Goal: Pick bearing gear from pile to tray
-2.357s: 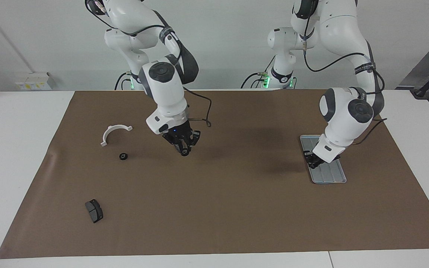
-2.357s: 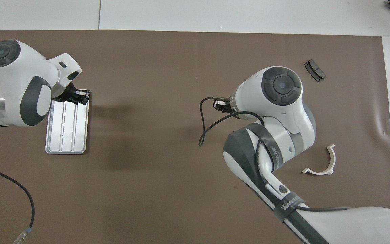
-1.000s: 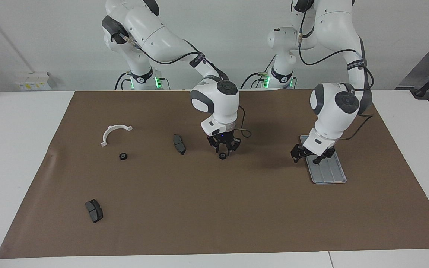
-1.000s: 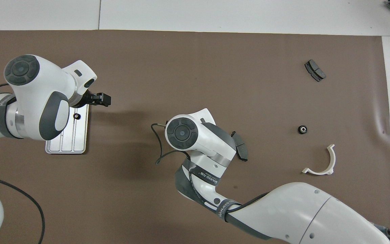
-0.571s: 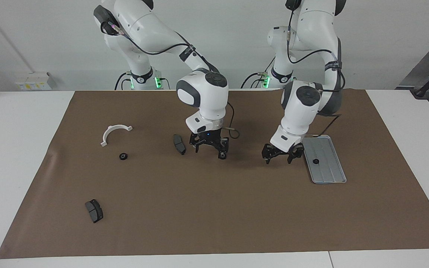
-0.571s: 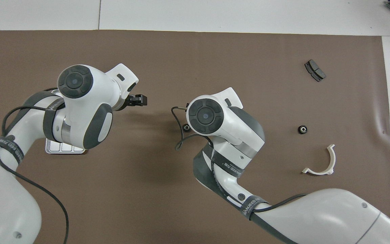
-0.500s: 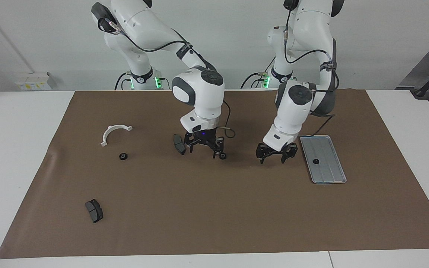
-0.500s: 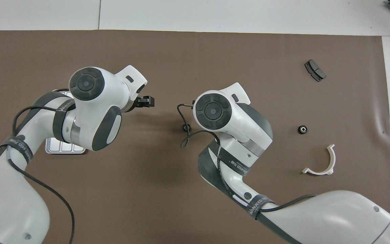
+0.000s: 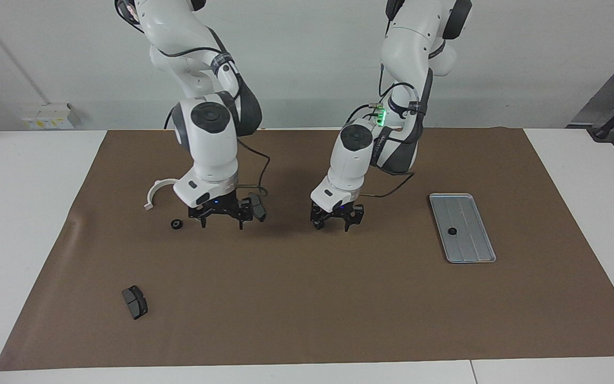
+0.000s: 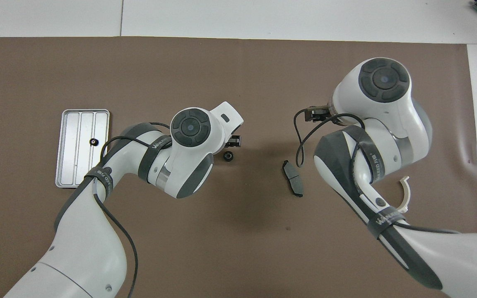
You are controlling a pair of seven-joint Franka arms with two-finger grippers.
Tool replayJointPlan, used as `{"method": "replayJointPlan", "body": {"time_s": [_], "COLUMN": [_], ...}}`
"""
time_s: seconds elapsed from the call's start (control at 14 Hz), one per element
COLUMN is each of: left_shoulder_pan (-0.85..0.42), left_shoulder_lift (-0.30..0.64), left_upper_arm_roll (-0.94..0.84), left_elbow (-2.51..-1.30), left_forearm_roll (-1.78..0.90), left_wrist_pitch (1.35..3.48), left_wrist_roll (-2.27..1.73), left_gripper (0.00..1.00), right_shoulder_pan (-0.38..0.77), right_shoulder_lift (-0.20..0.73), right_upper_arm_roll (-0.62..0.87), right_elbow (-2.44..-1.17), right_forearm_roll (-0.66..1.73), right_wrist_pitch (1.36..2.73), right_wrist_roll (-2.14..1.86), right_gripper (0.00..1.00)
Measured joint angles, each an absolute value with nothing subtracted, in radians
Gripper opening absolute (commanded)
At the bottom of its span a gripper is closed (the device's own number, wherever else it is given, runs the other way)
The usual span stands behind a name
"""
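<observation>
Grey cable straps (image 10: 157, 142) on both arms carry white lettering, too small to read with certainty.

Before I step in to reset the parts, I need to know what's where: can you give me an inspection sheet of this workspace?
Surface: brown mat on white table.
Job's things: tray holds tray gear; middle gear mid-mat; end gear near white half-ring bracket.
Clutter: near brake pad beside right gripper; far brake pad farthest from the robots.
Grippers: left gripper open, low beside middle gear; right gripper open, between end gear and near brake pad.
Cables: right wrist cable and left wrist cable loop above the mat.
Surroundings: socket box by the wall.
</observation>
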State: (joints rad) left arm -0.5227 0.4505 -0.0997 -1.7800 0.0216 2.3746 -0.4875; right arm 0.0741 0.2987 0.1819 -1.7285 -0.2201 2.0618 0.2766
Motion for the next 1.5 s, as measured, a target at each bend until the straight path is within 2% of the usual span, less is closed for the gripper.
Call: {"method": "replayJointPlan", "body": {"time_s": [0.21,0.5,0.79,1.0,1.29,1.36,1.5], "left_shoulder_pan": [-0.536,-0.554,-0.570,-0.572,-0.574,-0.574,-0.574], "left_shoulder_lift": [0.462,0.462,0.463,0.462,0.457,0.457,0.457], "left_upper_arm_roll": [-0.100,-0.100,-0.099,-0.100,-0.099,-0.099,-0.099], "left_elbow": [-1.786,-1.802,-1.820,-1.825,-1.826,-1.827,-1.827], "left_forearm_roll": [0.022,0.022,0.022,0.022,0.024,0.024,0.024], "left_wrist_pitch": [2.381,2.384,2.400,2.401,2.401,2.401,2.401], "left_wrist_roll": [-0.487,-0.487,-0.487,-0.487,-0.486,-0.485,-0.485], "left_gripper": [0.78,0.68,0.62,0.44,0.03,0.00,0.00], "right_shoulder_pan": [0.073,0.072,0.073,0.077,0.077,0.077,0.077], "right_shoulder_lift": [0.285,0.254,0.236,0.207,0.184,0.182,0.180], "right_upper_arm_roll": [0.078,-0.057,-0.090,-0.089,-0.089,-0.090,-0.091], "right_elbow": [-1.786,-1.967,-2.117,-2.193,-2.239,-2.244,-2.253], "right_forearm_roll": [-0.090,0.083,0.118,0.118,0.118,0.118,0.118], "right_wrist_pitch": [2.086,2.256,2.372,2.410,2.436,2.436,2.437], "right_wrist_roll": [-0.025,-0.427,-0.542,-0.543,-0.550,-0.561,-0.574], "right_gripper": [1.00,1.00,1.00,1.00,0.96,0.95,0.88]}}
